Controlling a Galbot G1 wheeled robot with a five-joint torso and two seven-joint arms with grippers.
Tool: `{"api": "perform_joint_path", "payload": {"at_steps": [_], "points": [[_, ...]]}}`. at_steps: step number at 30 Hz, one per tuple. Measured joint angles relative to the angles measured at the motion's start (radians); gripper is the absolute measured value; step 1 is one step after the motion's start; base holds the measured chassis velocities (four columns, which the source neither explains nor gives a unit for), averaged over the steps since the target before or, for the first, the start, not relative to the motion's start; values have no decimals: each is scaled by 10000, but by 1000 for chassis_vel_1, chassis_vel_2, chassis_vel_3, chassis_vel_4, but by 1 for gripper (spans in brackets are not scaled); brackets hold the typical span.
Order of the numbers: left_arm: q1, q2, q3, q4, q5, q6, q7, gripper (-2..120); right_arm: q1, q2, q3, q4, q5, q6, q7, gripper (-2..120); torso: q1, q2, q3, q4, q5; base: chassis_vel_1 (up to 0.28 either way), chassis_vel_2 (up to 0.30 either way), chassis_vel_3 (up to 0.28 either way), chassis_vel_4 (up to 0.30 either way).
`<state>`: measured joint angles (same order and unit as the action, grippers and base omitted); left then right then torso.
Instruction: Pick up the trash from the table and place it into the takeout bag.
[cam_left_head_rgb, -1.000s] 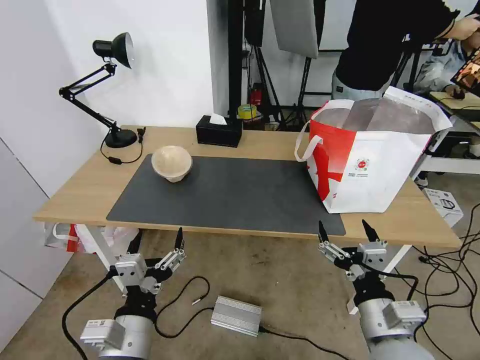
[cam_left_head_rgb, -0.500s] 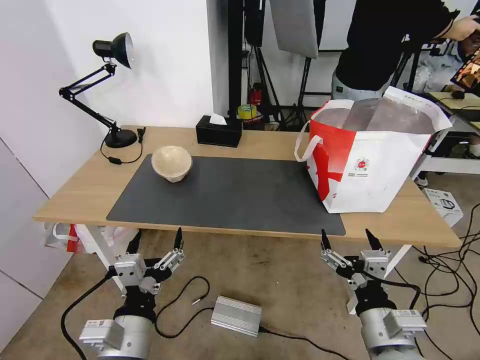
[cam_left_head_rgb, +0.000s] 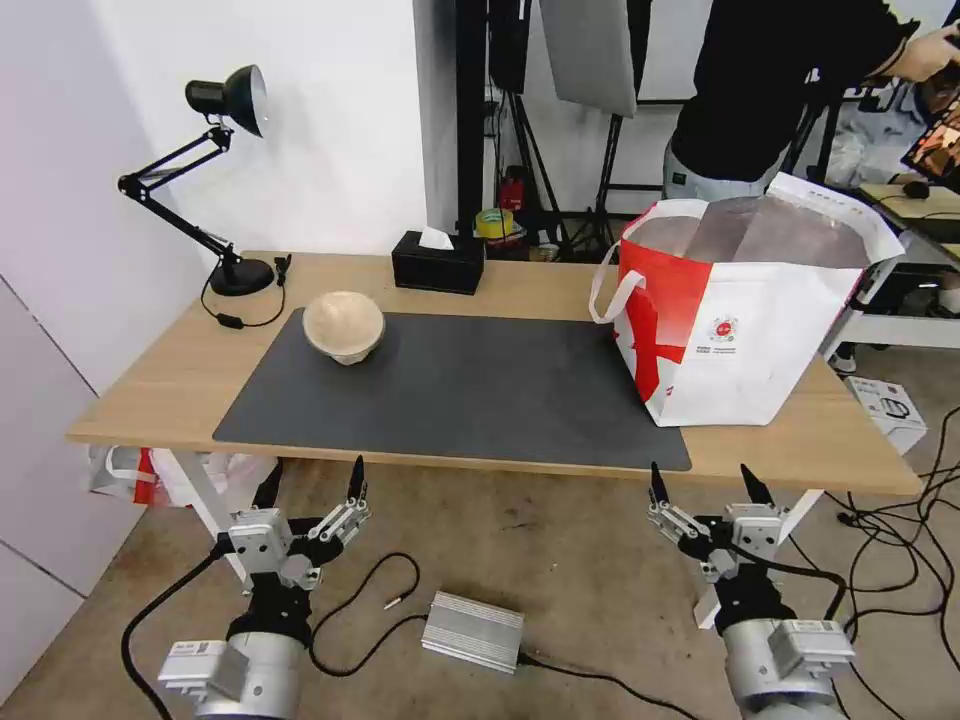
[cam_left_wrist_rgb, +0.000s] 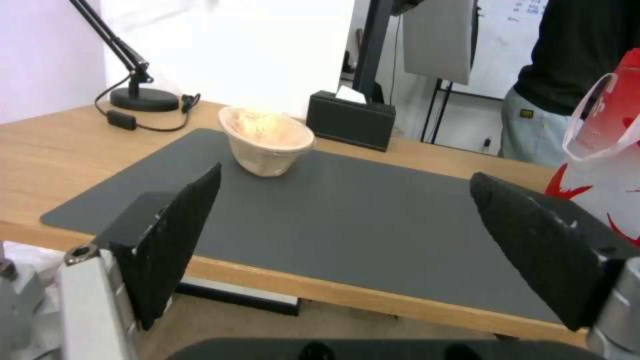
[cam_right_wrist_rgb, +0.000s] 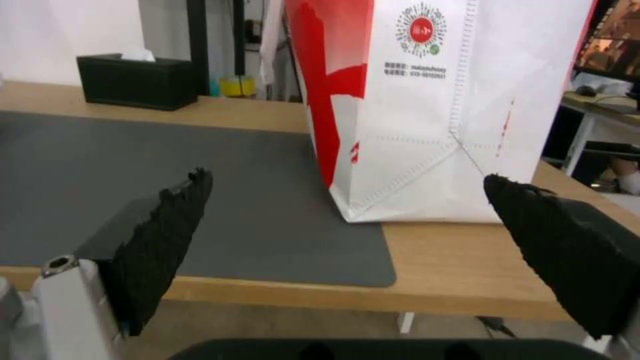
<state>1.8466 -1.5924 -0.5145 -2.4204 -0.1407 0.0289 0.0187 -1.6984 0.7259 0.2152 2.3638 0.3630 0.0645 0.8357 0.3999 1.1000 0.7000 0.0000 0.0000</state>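
Observation:
A beige pulp bowl (cam_left_head_rgb: 343, 325) (cam_left_wrist_rgb: 267, 140), the trash in view, stands upright at the far left corner of the dark grey mat (cam_left_head_rgb: 460, 390) on the light-wood table (cam_left_head_rgb: 160, 380). The white-and-red takeout bag (cam_left_head_rgb: 745, 320) (cam_right_wrist_rgb: 427, 105) stands open on the table's right end, foil lining showing. My left gripper (cam_left_head_rgb: 312, 488) (cam_left_wrist_rgb: 347, 195) is held open in front of the table's front edge on the left. My right gripper (cam_left_head_rgb: 705, 488) (cam_right_wrist_rgb: 347, 200) is held open just short of the front edge, in front of the bag. Both hold nothing.
A black desk lamp (cam_left_head_rgb: 215, 170) stands at the far left corner, its cord on the tabletop. A black tissue box (cam_left_head_rgb: 437, 262) (cam_left_wrist_rgb: 351, 120) sits at the back edge. A silver box (cam_left_head_rgb: 473, 630) and cables lie on the floor. A red-and-white plastic bag (cam_left_head_rgb: 150, 470) sits under the table.
My right gripper has sunk a little lower and drifted slightly right in front of the table's edge. The left gripper, bowl and bag have stayed put.

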Motion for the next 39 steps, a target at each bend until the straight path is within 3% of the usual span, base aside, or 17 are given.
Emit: {"api": "perform_joint_path", "payload": {"at_steps": [39], "points": [[-5,2,-31,-62,6,13,2,100,-247,188,-112,81,-191,-314,225,100,0,0,0,0,0,0,0,0,0]]}}
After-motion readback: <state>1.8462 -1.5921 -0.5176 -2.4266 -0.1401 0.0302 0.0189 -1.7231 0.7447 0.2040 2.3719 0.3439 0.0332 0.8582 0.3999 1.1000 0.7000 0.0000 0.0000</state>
